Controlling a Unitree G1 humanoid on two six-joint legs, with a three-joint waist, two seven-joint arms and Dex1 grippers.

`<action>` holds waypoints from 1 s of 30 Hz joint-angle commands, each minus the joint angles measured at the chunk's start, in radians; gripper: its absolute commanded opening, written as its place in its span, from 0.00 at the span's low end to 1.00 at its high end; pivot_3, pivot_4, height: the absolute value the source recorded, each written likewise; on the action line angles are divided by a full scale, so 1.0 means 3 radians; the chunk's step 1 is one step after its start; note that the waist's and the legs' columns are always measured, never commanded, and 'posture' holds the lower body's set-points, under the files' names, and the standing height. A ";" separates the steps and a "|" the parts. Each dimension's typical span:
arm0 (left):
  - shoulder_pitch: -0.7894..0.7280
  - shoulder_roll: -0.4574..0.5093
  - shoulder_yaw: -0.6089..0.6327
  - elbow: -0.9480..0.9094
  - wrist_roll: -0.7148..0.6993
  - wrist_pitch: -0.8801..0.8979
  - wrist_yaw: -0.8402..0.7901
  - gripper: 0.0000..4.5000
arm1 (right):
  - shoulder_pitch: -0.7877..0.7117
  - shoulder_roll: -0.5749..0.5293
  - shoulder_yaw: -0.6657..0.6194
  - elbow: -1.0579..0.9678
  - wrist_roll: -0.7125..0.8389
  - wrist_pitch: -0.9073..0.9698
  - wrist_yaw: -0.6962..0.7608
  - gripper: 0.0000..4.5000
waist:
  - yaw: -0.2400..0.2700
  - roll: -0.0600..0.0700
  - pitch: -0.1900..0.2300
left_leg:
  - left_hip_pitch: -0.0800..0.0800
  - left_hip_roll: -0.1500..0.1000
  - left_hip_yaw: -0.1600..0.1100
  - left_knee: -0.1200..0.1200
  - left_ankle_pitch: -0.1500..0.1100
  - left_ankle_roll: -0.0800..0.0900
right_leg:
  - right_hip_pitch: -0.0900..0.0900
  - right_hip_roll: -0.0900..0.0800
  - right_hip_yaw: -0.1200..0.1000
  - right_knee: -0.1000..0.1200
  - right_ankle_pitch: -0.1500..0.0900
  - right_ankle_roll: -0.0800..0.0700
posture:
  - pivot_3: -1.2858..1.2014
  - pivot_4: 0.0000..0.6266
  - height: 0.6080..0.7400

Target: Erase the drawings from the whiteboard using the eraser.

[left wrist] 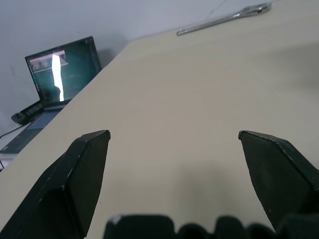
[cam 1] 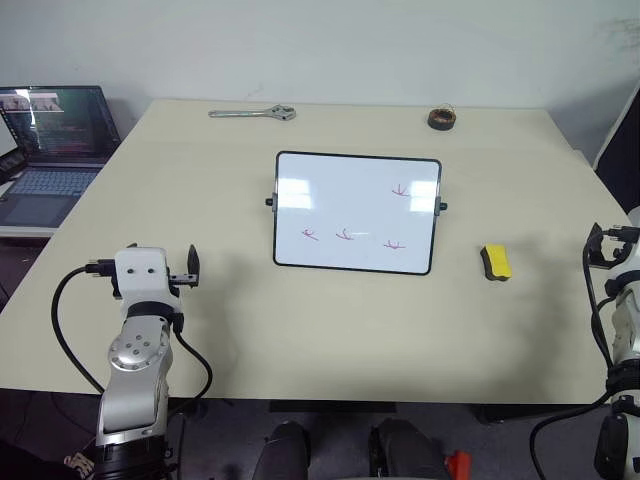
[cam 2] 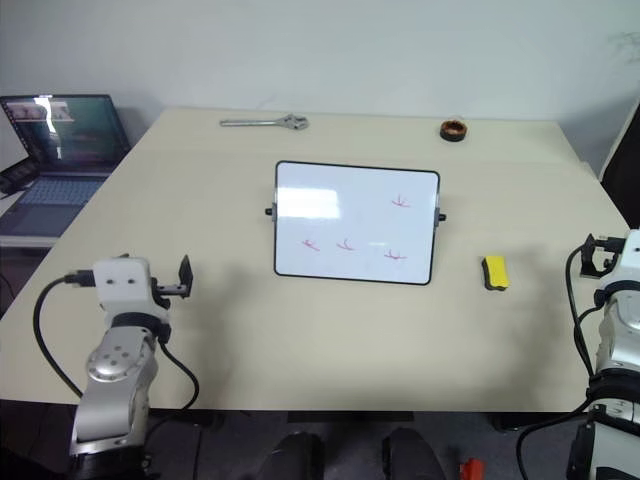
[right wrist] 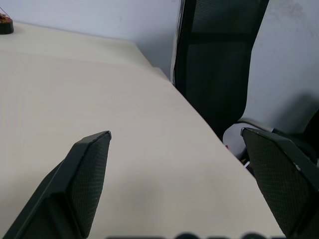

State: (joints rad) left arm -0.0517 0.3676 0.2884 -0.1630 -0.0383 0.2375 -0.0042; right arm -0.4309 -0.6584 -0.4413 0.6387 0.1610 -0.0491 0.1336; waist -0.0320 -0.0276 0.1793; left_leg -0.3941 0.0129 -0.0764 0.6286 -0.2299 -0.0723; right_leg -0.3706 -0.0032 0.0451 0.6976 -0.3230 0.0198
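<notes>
Drawings, four pink-red marker scribbles, mark one glossy black-framed whiteboard; one yellow sponge eraser lies near the table's right edge. Left gripper and right gripper both stand apart, empty.

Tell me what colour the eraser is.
Yellow with a dark underside; the eraser shows best in the left eye view.

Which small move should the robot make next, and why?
Probably swing the right gripper in toward the eraser. Its jaws stand open and empty at the table's right edge, the eraser lies untouched on the table just right of the whiteboard, nearer this arm, and all four drawings are still on the board.
</notes>
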 commanded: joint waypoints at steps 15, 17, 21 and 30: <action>-0.0606 0.0366 0.0153 0.0063 -0.0626 0.0183 -0.0829 1.00 | 0.0698 0.0165 -0.0070 -0.2045 0.0489 0.1157 0.0273 0.99 | 0.0002 0.0001 0.0000 | -0.0003 0.0002 -0.0004 0.0001 0.0000 -0.0001 | -0.0001 0.0001 -0.0005 0.0000 0.0000 0.0001 | 0.52 0.24 1.00; -0.0798 0.0544 -0.0003 -0.0080 -0.0898 0.0303 -0.1325 1.00 | 0.0784 0.0190 -0.0053 -0.2299 0.0743 0.1393 0.0468 0.99 | 0.0002 0.0001 0.0000 | -0.0004 0.0002 -0.0005 0.0001 0.0000 -0.0001 | -0.0001 0.0002 -0.0006 0.0000 0.0000 0.0001 | 0.52 0.24 1.00; -0.1201 0.0765 -0.0177 -0.0165 -0.1382 0.0606 -0.1979 1.00 | 0.0938 0.0184 0.0028 -0.2943 0.0999 0.2031 0.0469 0.99 | 0.0010 0.0002 0.0001 | -0.0014 0.0002 -0.0010 0.0002 0.0000 -0.0001 | -0.0006 0.0005 -0.0010 -0.0001 0.0000 0.0001 | 0.52 0.24 1.00; -0.1971 0.0959 -0.1171 0.0185 -0.1396 0.0551 -0.3479 1.00 | 0.0849 0.0379 0.0304 -0.3370 0.1094 0.2957 0.0139 0.99 | -0.0003 0.0002 0.0001 | -0.0012 -0.0008 -0.0009 0.0003 0.0000 0.0000 | -0.0006 0.0014 -0.0010 -0.0002 0.0000 0.0002 | 0.52 0.24 1.00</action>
State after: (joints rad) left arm -0.6074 0.6496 -0.0482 -0.1089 -0.4615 0.4272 -0.9924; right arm -0.1594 -0.5465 -0.3599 -0.3486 0.4928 0.8216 0.1895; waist -0.0329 -0.0269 0.1796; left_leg -0.3976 0.0104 -0.0786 0.6294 -0.2298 -0.0723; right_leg -0.3730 0.0014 0.0423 0.6972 -0.3231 0.0202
